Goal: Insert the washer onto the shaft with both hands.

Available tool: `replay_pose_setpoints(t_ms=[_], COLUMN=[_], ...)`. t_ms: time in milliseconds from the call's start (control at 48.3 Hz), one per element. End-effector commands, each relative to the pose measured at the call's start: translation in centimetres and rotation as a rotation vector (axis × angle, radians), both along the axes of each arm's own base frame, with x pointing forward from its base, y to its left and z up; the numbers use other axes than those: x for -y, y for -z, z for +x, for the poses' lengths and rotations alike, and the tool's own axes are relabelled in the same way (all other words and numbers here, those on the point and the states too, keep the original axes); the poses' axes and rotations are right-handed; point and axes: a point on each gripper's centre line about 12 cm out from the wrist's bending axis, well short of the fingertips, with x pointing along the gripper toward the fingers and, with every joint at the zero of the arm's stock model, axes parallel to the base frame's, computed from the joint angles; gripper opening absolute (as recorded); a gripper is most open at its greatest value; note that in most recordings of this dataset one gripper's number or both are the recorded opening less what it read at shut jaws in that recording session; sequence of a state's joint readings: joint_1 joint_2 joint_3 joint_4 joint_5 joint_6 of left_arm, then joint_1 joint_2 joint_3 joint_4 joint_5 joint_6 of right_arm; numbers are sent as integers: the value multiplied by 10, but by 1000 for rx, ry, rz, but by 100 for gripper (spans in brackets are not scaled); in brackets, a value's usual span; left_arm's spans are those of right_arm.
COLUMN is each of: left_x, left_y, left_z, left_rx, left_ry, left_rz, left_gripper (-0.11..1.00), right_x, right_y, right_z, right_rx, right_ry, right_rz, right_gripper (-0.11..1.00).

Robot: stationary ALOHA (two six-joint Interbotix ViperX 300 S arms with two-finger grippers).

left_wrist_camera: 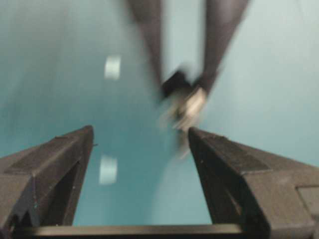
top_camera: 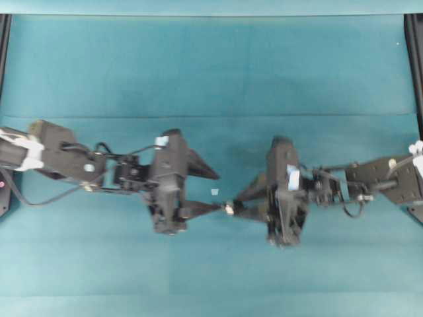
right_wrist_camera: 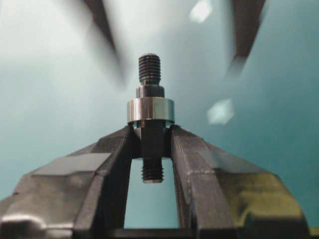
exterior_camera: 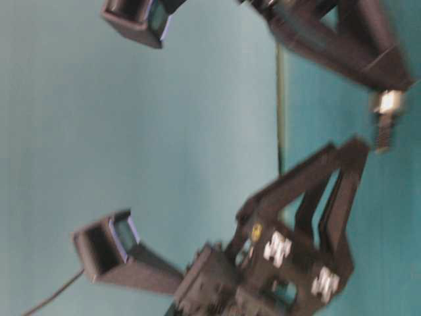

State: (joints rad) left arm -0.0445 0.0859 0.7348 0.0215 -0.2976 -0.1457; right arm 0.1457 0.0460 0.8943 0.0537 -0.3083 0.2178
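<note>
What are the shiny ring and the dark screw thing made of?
The washer looks like polished metal, probably steel: its rim gleams silvery. The shaft looks like darker, duller metal with cut threads at its tip. The right pincer holding it looks like matte black plastic.

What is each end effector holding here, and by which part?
The right end effector clamps the shaft by its middle, just below the washer seated on it. The left end effector stands open, holding nothing.

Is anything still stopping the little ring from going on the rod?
No. The washer already sits around the shaft, resting on the fingertips of the right gripper, which clamps the shaft. The left gripper is open, holding nothing.
</note>
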Motion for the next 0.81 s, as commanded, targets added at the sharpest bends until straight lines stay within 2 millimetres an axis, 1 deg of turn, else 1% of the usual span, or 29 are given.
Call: replay_pose_setpoints(t_ms=[0, 104, 269, 456, 539, 580, 663, 725, 787], left_x=[1, 0, -1, -2, -2, -2, -2, -2, -2], left_y=[-17, -18, -18, -16, -15, -15, -14, -14, -13], left_z=[-10, -27, -43, -49, -50, -50, -50, -51, -51], left_rx=[23, 9, 1, -8, -12, -17, -22, -29, -32], left_ry=[2, 1, 0, -2, -2, -2, -2, -2, -2], left_rz=[-2, -3, -2, -2, -2, -1, -1, -1, 0], left_gripper=[83, 83, 82, 82, 82, 82, 82, 82, 82], right_x=[-4, -4, -5, -6, -9, -10, -11, -12, -13], right_y=[-9, -7, -3, -1, 0, 1, 1, 0, -2], right_z=[2, -1, -2, -2, -3, -4, -5, -5, -5], right_rx=[0, -42, -101, -148, -177, -189, -202, -202, -197], right_ry=[-14, -17, -23, -30, -42, -46, -61, -75, -92], right_rz=[-1, -6, -15, -22, -29, -32, -44, -57, -71], right_gripper=[0, 0, 0, 0, 4, 9, 23, 39, 57])
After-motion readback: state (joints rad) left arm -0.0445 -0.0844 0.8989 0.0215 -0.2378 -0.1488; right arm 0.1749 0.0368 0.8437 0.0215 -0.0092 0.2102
